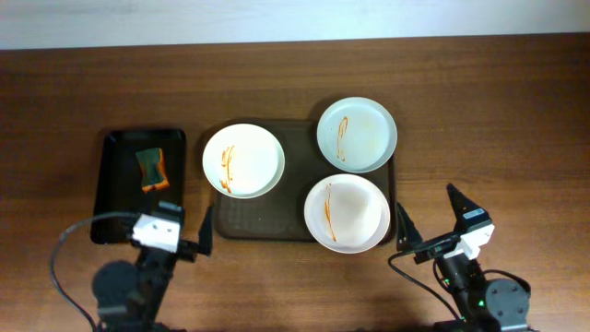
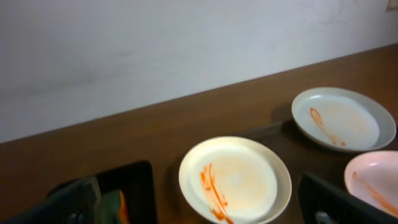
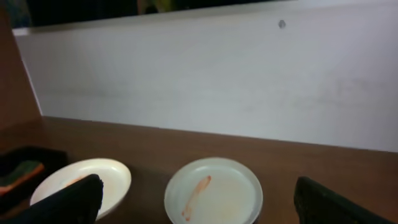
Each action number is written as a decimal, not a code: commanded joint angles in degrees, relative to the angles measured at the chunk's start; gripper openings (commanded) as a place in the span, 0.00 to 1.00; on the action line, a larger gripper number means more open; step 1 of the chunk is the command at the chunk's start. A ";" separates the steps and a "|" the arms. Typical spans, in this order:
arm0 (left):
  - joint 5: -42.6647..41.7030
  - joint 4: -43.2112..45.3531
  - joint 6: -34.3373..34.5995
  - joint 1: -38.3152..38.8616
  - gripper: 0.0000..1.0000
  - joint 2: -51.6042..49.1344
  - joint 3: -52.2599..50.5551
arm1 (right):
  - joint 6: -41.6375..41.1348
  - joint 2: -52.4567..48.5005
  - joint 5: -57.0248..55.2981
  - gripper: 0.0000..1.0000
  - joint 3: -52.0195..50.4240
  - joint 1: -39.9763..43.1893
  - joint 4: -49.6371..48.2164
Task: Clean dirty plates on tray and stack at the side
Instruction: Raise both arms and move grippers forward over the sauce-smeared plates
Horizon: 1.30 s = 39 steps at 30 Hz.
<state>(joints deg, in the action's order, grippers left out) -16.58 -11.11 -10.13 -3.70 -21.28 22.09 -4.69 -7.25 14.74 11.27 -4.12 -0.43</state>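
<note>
Three dirty plates with orange-red streaks sit on the dark brown tray [image 1: 267, 218]: a white one [image 1: 243, 160] at the left, a pale green one [image 1: 357, 135] at the back right, and a white one [image 1: 347, 213] at the front right. My left gripper [image 1: 159, 219] is open and empty, near the table's front left. Its wrist view looks over the left white plate [image 2: 235, 179] and the green plate [image 2: 343, 118]. My right gripper [image 1: 430, 214] is open and empty, just right of the tray. Its wrist view faces the green plate [image 3: 213, 190].
A smaller black tray [image 1: 120, 198] lies left of the brown tray and holds a green and orange sponge [image 1: 152, 169]. The sponge also shows in the left wrist view [image 2: 112, 205]. A white wall runs along the table's far edge.
</note>
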 commanded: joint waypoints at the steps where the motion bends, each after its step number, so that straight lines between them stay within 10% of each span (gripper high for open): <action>1: -0.85 -4.00 0.59 0.20 0.99 -10.86 8.87 | -0.17 -7.10 1.38 0.98 6.03 -0.42 0.39; 17: -13.11 -43.01 -3.06 0.20 0.99 -57.55 51.08 | -0.02 -62.86 10.62 0.98 54.03 -5.86 35.60; 23: -13.84 -40.13 -3.04 0.20 0.99 -60.15 51.17 | -4.55 -77.61 20.35 0.98 58.93 -11.96 21.27; 26: -13.53 -39.39 -3.04 0.17 0.99 -60.13 51.17 | -9.68 -85.77 18.21 0.72 58.93 -15.45 12.94; 31: 11.04 -39.19 11.58 0.17 1.00 -60.15 51.17 | -18.84 -97.18 5.14 0.59 59.19 -21.68 9.62; 39: 22.84 -39.01 15.96 -4.20 1.00 -60.94 51.17 | -23.28 -107.86 -3.48 0.47 65.07 -25.59 11.47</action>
<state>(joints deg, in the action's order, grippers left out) 1.61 -50.33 3.03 -4.23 -81.45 71.92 -24.95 -112.33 16.40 74.04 -28.12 11.44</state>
